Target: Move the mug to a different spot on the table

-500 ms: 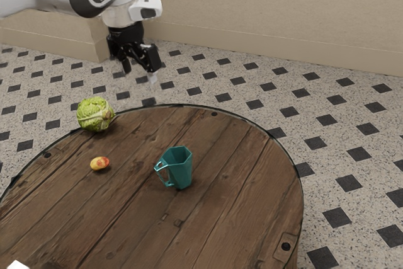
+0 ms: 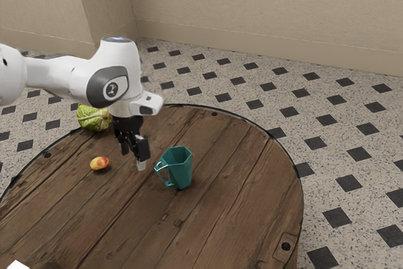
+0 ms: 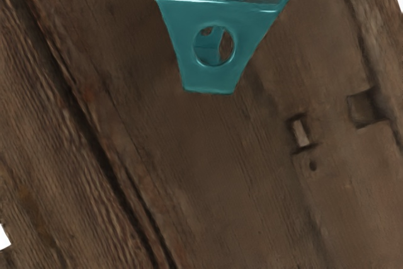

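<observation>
Exterior view puts the teal mug (image 2: 178,167) upright near the middle of the round wooden desk (image 2: 227,212), its mouth facing up and its handle (image 2: 161,172) turned toward the exterior view's left. That is the side the arm comes in from, so the handle is the nearest part to take. The pincer (image 2: 135,162) hangs point-down just beside the handle and low over the planks. It looks released, with a gap between its tips and nothing held. It is not touching the mug.

From the wrist view, the mug (image 3: 214,11) sits just ahead of the hand with the handle (image 3: 211,61) and its round hole facing the camera squarely. I judge this to be the line-up for a grasp, with the lift and the move to a new spot not yet begun.

As far as its inside shows, the mug holds nothing, so tilting it in transit should spill nothing. A green cabbage (image 2: 93,120) rests near the desk's far rim, partly behind the arm. A small red-yellow fruit (image 2: 99,163) lies apart from the mug, on the exterior view's left of the pincer.
</observation>
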